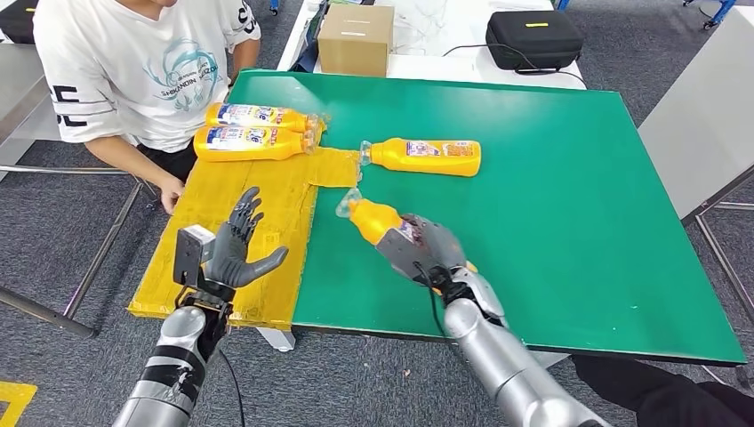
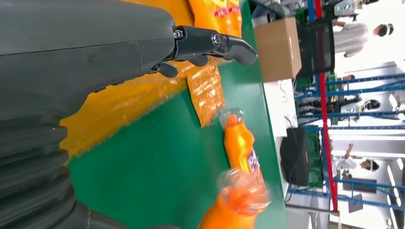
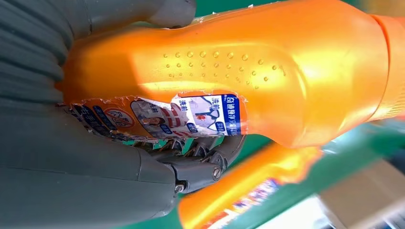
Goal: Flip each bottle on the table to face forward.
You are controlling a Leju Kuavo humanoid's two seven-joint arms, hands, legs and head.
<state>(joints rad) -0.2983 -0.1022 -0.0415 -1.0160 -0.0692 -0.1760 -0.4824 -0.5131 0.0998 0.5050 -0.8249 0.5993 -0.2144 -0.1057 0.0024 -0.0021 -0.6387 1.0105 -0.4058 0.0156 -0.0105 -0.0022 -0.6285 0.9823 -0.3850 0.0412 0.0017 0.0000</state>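
The right hand (image 1: 425,252) grips a bottle (image 1: 378,221) at the counter's (image 1: 578,222) near edge, cap pointing away. The left hand (image 1: 238,245) hovers empty, fingers spread, over yellow sheet (image 1: 267,205). Three more bottles (image 1: 427,156) lie beyond.

A lab or workshop hall. Grey carpet (image 1: 71,222) lies under a green-topped table (image 1: 569,222); beyond the table stand a white bench with a cardboard box (image 1: 356,40) and black case (image 1: 533,37), then blue metal racks (image 2: 363,90) and people (image 2: 356,31).
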